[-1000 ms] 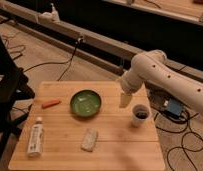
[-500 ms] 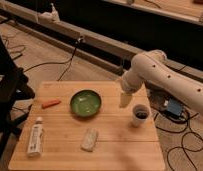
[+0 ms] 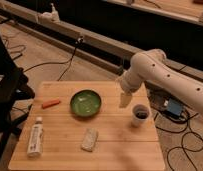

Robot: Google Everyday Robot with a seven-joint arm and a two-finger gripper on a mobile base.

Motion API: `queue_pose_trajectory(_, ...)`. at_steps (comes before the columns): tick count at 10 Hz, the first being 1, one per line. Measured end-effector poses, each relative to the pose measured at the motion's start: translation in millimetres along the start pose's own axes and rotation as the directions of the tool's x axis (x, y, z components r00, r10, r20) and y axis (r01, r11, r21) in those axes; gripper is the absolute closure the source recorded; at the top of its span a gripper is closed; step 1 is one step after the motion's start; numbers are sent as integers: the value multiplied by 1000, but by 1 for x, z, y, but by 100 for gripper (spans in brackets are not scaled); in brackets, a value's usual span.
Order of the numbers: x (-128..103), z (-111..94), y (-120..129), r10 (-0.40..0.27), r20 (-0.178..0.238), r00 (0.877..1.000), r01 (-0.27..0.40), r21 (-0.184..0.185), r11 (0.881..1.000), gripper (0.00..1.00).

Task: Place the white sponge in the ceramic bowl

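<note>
The white sponge [image 3: 89, 139] lies flat on the wooden table [image 3: 60, 152], near its front edge, in front of the ceramic bowl. The green ceramic bowl [image 3: 85, 103] sits in the middle of the table and looks empty. My gripper [image 3: 125, 99] hangs from the white arm [image 3: 160, 75] above the table, to the right of the bowl and left of the small cup. It holds nothing that I can see. It is well away from the sponge, up and to the right of it.
A small white cup [image 3: 139, 115] with dark contents stands right of the gripper. A white tube with a label [image 3: 34, 137] lies at the front left. An orange carrot-like piece [image 3: 51, 103] lies left of the bowl. Cables and a blue box [image 3: 172, 107] lie on the floor.
</note>
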Motion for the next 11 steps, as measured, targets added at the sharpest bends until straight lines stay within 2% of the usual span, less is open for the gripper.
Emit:
queue_pose_trajectory(1, -13, 5, 7, -90, 16, 996, 91, -32, 995, 20)
queue_pose_trajectory(2, -26, 14, 16, -179, 36, 983, 181, -66, 981, 20)
queue_pose_trajectory(3, -41, 24, 28, -273, 63, 960, 278, -94, 956, 20)
queue_pose_trajectory(4, -54, 34, 44, -352, 100, 930, 363, -122, 924, 20)
queue_pose_trajectory(5, -66, 41, 63, -420, 142, 896, 439, -152, 885, 20)
queue_pose_trajectory(6, -75, 47, 82, -482, 186, 856, 512, -179, 840, 20)
queue_pose_trajectory(7, -79, 49, 91, -506, 205, 838, 541, -191, 819, 20)
queue_pose_trajectory(8, -81, 50, 94, -518, 214, 828, 555, -193, 809, 20)
queue_pose_trajectory(10, -79, 50, 94, -517, 211, 830, 554, -196, 809, 20)
queue_pose_trajectory(11, -75, 54, 93, -521, 199, 830, 556, -214, 803, 20)
